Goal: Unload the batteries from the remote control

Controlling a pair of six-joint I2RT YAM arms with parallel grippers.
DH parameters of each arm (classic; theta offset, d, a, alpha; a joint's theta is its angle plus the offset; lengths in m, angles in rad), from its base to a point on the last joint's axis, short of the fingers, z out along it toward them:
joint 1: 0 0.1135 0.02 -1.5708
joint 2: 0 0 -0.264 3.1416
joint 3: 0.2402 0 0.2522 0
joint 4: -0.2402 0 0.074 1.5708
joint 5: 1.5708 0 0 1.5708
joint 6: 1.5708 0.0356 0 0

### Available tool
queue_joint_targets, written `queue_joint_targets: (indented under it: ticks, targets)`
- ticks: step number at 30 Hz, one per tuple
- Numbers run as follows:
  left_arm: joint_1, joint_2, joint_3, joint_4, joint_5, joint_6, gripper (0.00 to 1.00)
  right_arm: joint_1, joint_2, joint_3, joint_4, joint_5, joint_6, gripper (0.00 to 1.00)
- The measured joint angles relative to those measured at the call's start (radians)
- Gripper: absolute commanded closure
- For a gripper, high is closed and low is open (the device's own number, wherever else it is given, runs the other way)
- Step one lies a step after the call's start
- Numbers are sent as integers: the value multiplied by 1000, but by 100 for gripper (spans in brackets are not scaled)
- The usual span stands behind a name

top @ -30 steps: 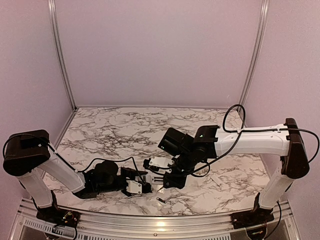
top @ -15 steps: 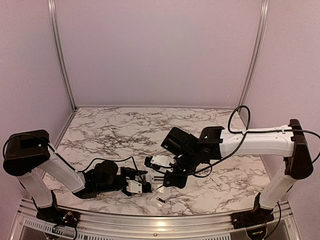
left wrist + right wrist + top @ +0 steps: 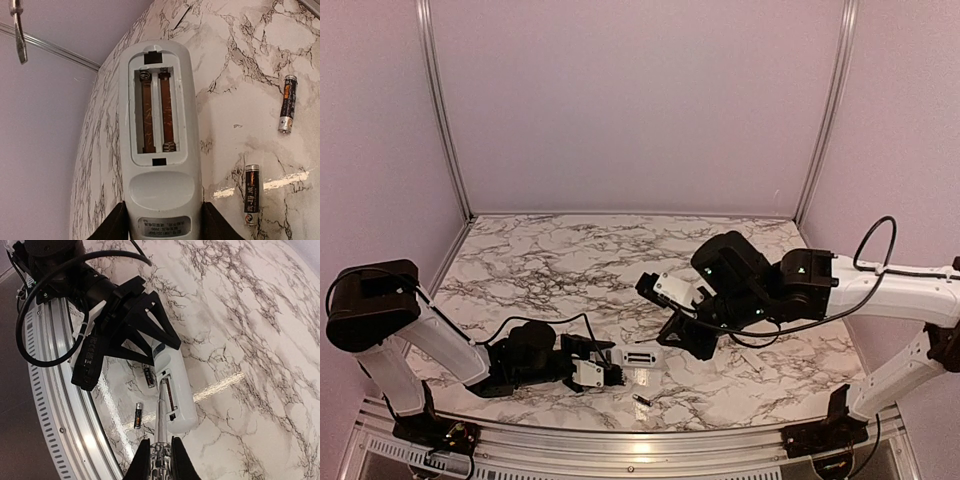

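Remote control (image 3: 160, 145) is held back-up above the marble table (image 3: 560, 250), compartment open and bare, springs showing! The batteries (image 3: 287, 102) lie on the marble just beside it, the second battery (image 3: 251, 194) nearer the gripped end. Left gripper (image 3: 162, 222) clamps the remote's end. Right gripper (image 3: 159, 449), pinched tight on a thin grey stick (image 3: 160, 415), points it at the compartment.

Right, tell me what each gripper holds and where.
Left gripper: the remote control, pinched across its sides at the label end. Right gripper: a thin metal stick, clamped at its near end.
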Motion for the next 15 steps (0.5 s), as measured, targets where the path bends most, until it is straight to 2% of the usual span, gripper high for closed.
queue_joint_targets:
  ticks: [6,11,15]
  targets:
    - [-1,0,0,3,0,0,100,-1,-135,-57,94,119,60,100]
    - [-4,0,0,3,-1,0,100,-1,-209,-126,184,329,132,100]
    - [-7,-1,0,3,-1,0,100,-10,-199,-199,251,525,208,100]
